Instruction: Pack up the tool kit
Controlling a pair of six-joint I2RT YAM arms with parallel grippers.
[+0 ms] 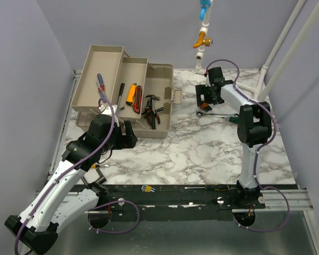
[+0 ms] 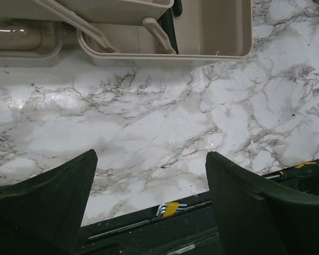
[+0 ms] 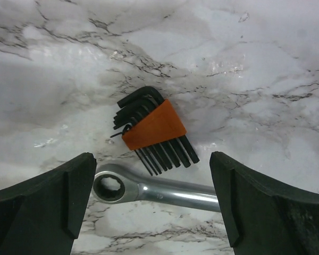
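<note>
The beige tool box [image 1: 160,101] stands open at the back left, holding a screwdriver, a yellow knife and pliers [image 1: 151,112]; its near wall shows in the left wrist view [image 2: 165,54]. My left gripper [image 2: 151,159] is open and empty over bare marble in front of the box. My right gripper [image 3: 151,162] is open, its jaws above a silver ratchet wrench [image 3: 159,192], just short of a set of black hex keys in an orange holder [image 3: 151,127]. Wrench [image 1: 215,113] and hex keys [image 1: 206,107] lie at the back right.
A small yellow-holder hex key set [image 1: 147,188] lies on the black rail at the near edge, also in the left wrist view [image 2: 169,209]. A yellow-handled tool [image 2: 303,167] lies by that rail. White pipes with a valve [image 1: 203,40] stand at the back.
</note>
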